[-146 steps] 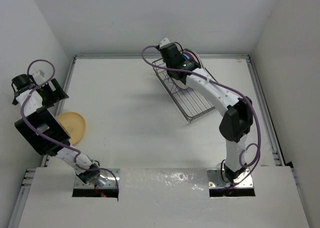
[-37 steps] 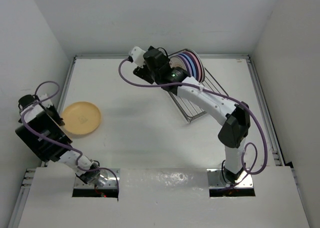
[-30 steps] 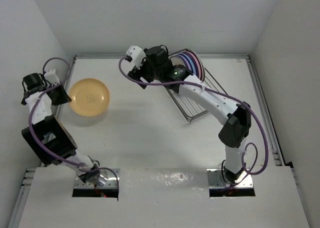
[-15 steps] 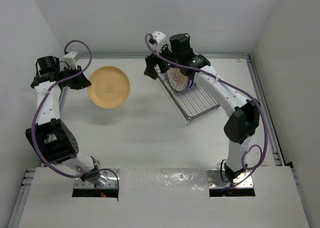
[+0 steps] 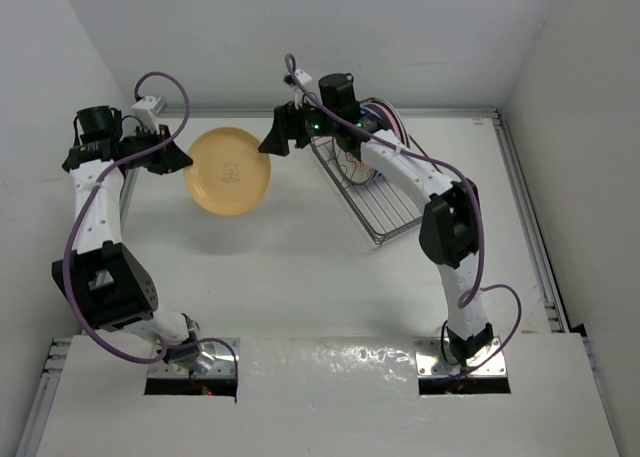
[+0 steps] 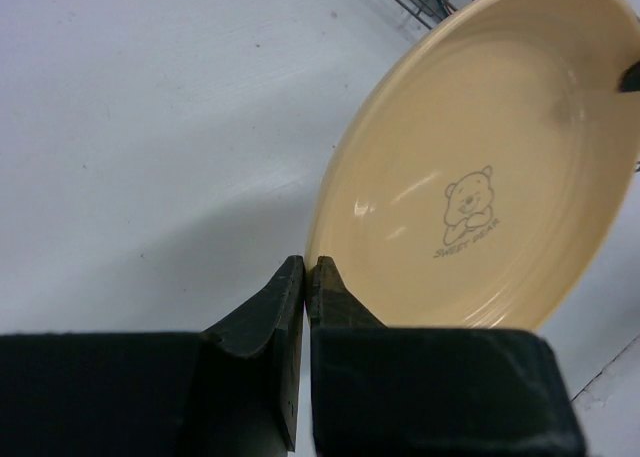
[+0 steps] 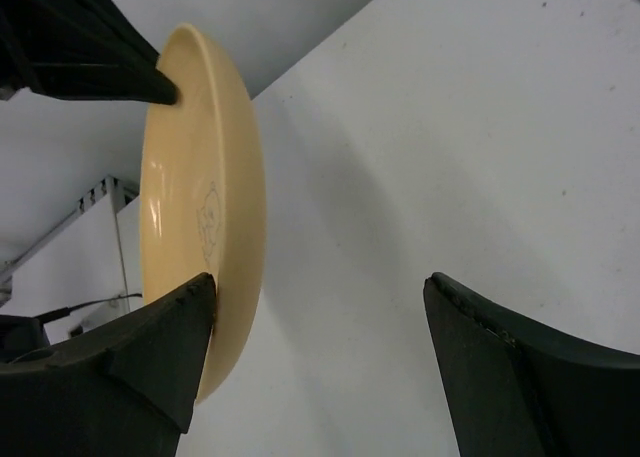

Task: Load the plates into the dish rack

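The left fingers (image 6: 283,312) were seen clamped on the near rim of the yellow-orange plate (image 6: 470,177), with only the rim's thickness between them. The plate was held clear of the surface (image 5: 280,267), tilted, its bear-printed face turned to the left wrist camera. The right fingers (image 7: 150,347) were spread wide and nothing was gripped. In the right wrist view the plate was met edge-on, its rim lying at the inner face of one finger. Whether it was touched could not be told, and the other finger was set well apart across bare surface. So the rim was judged to sit at one side of the gap, not in its middle: a small shift toward the plate would be called for before closing, with the left's release only after that. From above, the plate was hung between the two arms. The right arm was placed nearer the dish rack (image 5: 390,212), reaching across it, where other plates (image 5: 388,117) were stood at the far end.
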